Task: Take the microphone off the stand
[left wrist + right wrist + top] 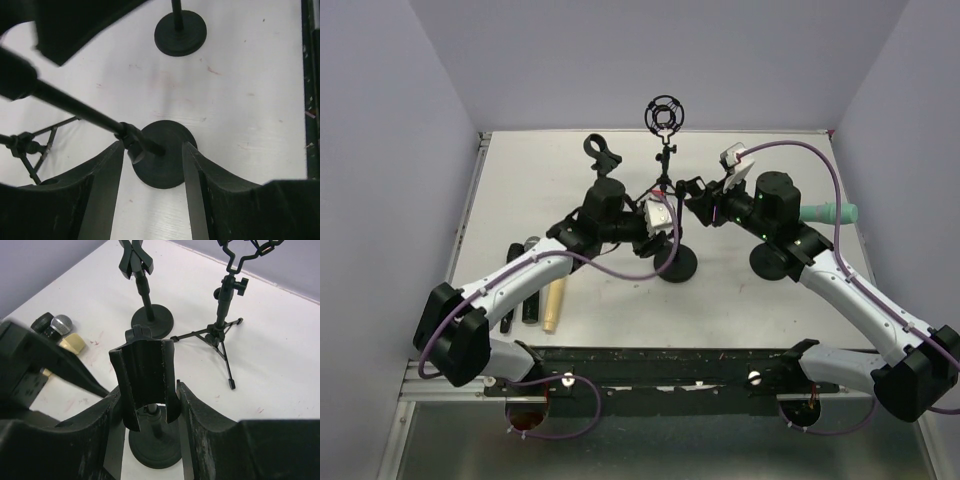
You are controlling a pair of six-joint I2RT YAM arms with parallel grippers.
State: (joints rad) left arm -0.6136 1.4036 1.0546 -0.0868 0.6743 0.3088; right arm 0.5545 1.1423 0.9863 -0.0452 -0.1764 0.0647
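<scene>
The black stand with a round base (676, 265) is at the table's middle. Its U-shaped clip (145, 375) is empty. My right gripper (149, 390) has its fingers pressed against both sides of this clip; it also shows in the top view (693, 205). My left gripper (152, 150) is open and empty. It is beside the stand's pole (75, 107) above the base (162, 162), and also shows in the top view (667, 238). A silver-grilled microphone (61, 324) and a beige one (73, 343) lie on the table to the left.
A second round-base stand (772, 262) sits under my right arm. A clip stand (603, 155) and a tripod stand with a ring mount (665, 115) are at the back. Several microphones (532, 295) lie at the left. A teal-handled object (832, 212) is at the right.
</scene>
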